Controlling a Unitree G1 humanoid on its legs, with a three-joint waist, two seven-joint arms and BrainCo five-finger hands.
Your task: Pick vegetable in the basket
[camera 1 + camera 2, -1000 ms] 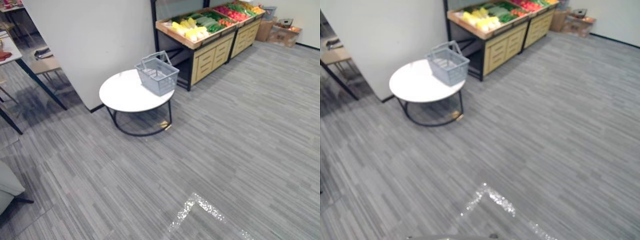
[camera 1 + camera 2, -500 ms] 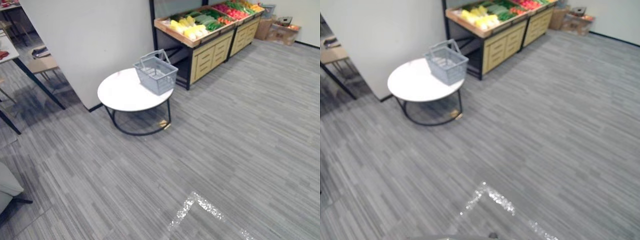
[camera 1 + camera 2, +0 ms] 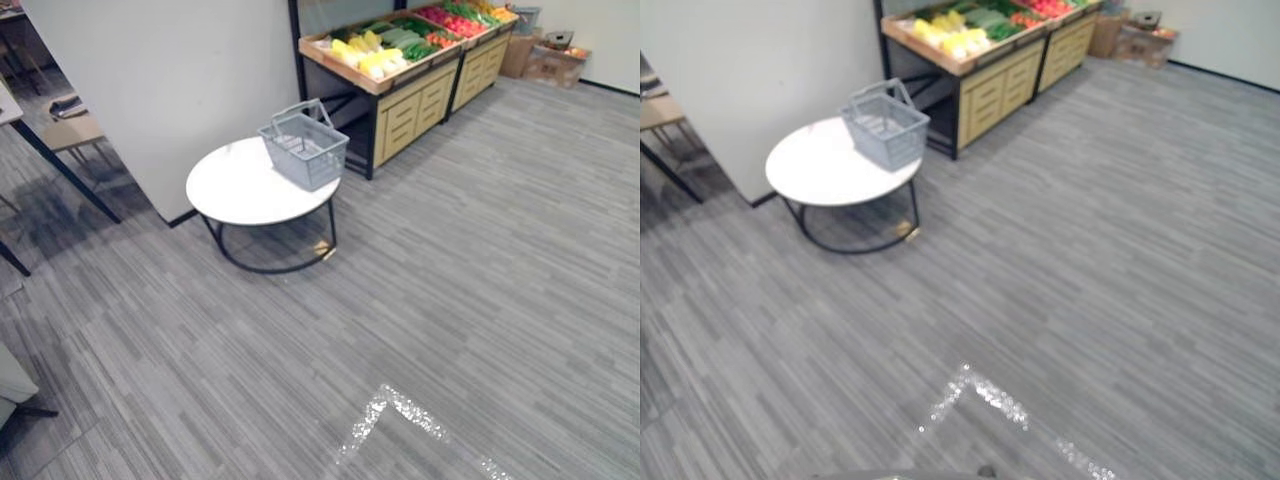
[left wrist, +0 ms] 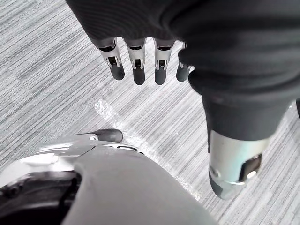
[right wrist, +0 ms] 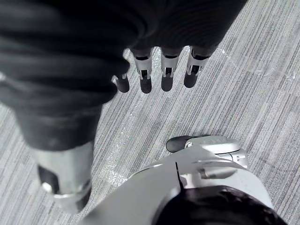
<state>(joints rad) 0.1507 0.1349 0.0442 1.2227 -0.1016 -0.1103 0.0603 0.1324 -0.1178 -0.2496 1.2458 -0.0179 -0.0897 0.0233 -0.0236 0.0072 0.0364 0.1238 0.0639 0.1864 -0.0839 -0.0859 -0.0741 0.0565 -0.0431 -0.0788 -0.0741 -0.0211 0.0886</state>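
While the left hand (image 4: 136, 61) and right hand (image 5: 164, 70) are held open and empty above the floor (image 3: 480, 280), the whole scene is shifted by camera motion, so an approach is suggested. The vegetables (image 3: 385, 50) are kept on the wooden stand (image 3: 410, 105), beyond the grey basket (image 3: 303, 150) on the round tabletop (image 3: 235, 190).

basket (image 3: 303, 150) on desk (image 3: 235, 192), at its rear right edge | desk on floor (image 3: 480, 270), just before wall (image 3: 170, 90) | stand (image 3: 405, 115) behind and right of desk, vegetables (image 3: 372, 58) on top | boxes (image 3: 545, 62) on floor past stand's far end
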